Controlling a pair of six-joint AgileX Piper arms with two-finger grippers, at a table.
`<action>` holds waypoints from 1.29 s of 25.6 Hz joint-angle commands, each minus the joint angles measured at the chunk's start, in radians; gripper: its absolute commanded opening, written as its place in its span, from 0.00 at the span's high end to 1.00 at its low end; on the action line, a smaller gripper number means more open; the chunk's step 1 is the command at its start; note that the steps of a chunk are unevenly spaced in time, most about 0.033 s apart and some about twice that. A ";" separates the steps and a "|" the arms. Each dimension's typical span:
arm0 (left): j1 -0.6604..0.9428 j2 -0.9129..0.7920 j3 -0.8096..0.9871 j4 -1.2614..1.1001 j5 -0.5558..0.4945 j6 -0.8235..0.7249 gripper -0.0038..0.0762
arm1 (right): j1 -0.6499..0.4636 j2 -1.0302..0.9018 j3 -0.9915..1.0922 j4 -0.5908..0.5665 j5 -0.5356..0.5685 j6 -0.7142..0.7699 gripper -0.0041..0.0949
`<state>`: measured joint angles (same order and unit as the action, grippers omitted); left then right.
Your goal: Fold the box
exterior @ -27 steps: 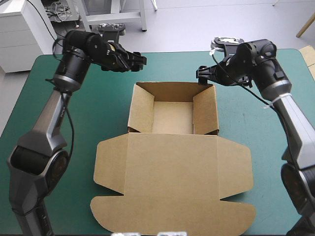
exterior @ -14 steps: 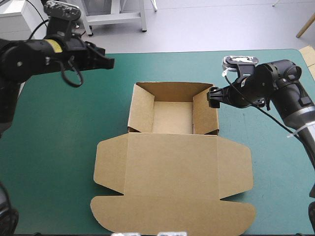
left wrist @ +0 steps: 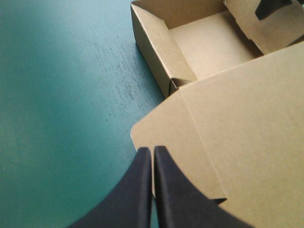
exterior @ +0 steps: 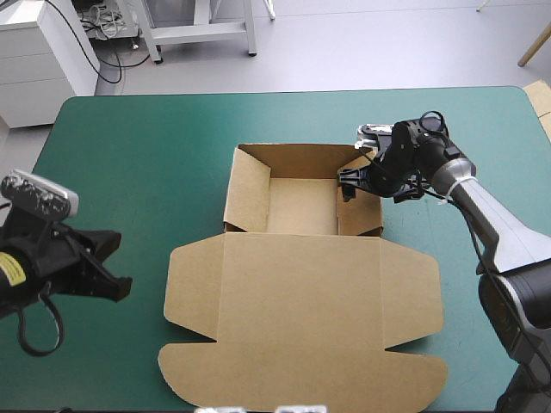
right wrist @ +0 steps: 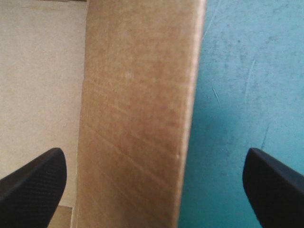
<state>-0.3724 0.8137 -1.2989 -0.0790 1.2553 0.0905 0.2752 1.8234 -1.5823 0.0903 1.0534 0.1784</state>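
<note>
Clock read on the high view from the table's middle, 12 at the far edge.

1. Lid [exterior: 301, 314]: brown board, part of the box [exterior: 301, 249]. It lies flat on the teal-green cover [exterior: 146, 155] at 6 o'clock and reaches almost to the near edge. One side flap is spread at 8 and one at 4, and a long flap with rounded corners lies nearest. In the left wrist view the lid [left wrist: 237, 137] fills only part of the right side.
2. Left gripper [exterior: 116, 271]: at 8 o'clock, near the left edge, pointing toward the lid's left flap and clear of it. In its own view the left gripper [left wrist: 153, 159] has its black fingers pressed together in one pointed arch, with nothing between them.
3. Tray [exterior: 301, 206]: the box's open body, just past the middle toward 12. All four walls are raised, the floor is bare, and its near wall joins the lid at a crease.
4. Right gripper [exterior: 349, 182]: at 1 o'clock, at the tray's right wall [exterior: 360, 196]. In its own view the right gripper [right wrist: 154, 164] is spread wide, with the right wall [right wrist: 137, 118] standing between the fingers. One finger is over the tray's floor and the other over the cover [right wrist: 237, 71]. Contact with the board cannot be told.
</note>
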 commanded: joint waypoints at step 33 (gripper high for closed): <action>-0.001 -0.188 0.196 -0.014 -0.119 -0.001 0.96 | -0.275 0.016 -0.365 -0.042 0.097 -0.166 0.98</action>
<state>-0.3724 0.6216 -1.0821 -0.0790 1.2109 0.0905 0.1055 1.8957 -1.8409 0.0559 1.1676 0.0488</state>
